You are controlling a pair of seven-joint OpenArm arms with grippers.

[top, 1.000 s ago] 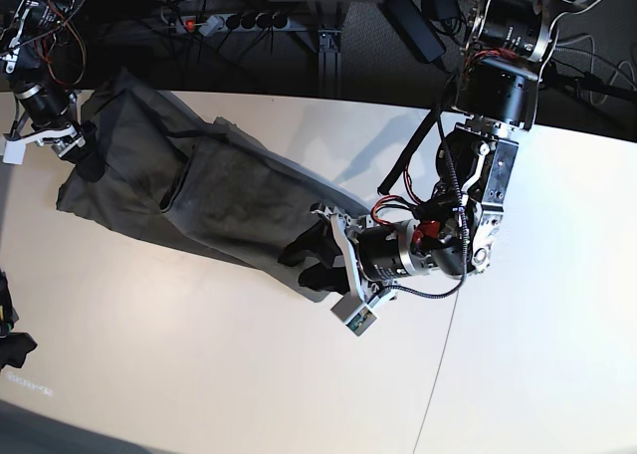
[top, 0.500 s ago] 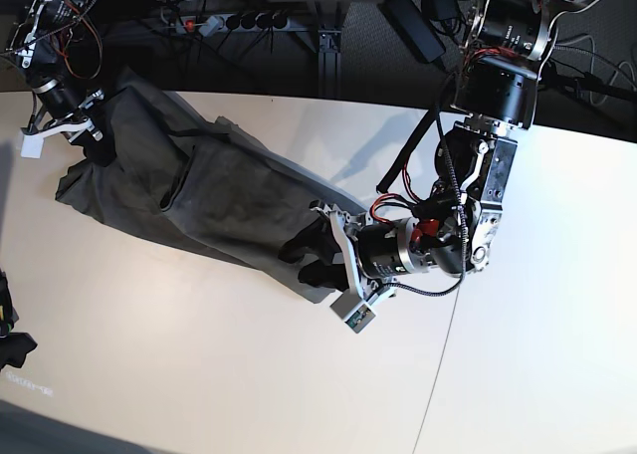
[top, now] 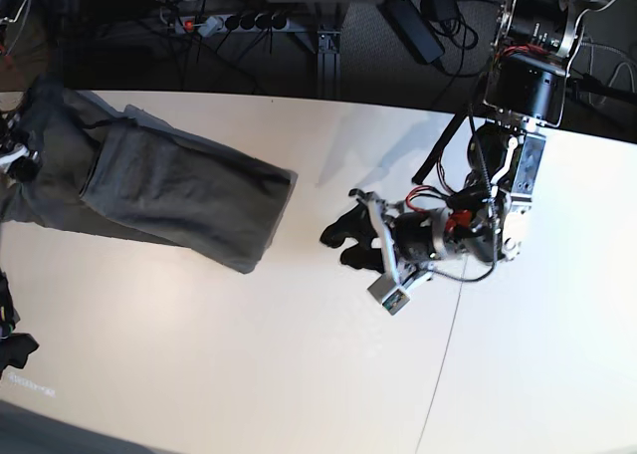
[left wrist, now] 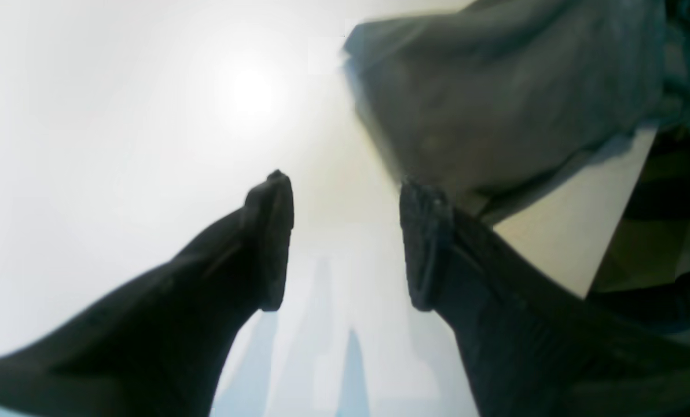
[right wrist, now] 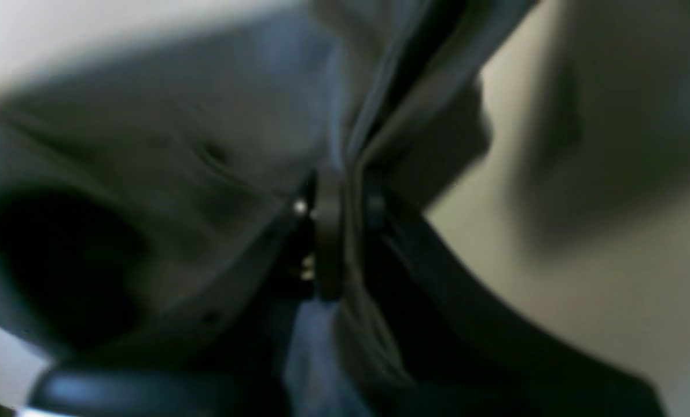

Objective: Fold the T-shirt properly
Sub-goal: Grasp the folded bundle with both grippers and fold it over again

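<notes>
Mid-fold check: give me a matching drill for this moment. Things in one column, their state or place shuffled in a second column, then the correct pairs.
Things:
1. left gripper
2. right gripper
3. T-shirt
4. power strip

States or places:
A. lies behind the table's far edge
B. clamped on a fold of cloth
C. open, nothing between the fingers, above bare table
D. bunched up at the side of the table where the right arm works

Pairs: 1-C, 2-B, 3-D, 4-A
</notes>
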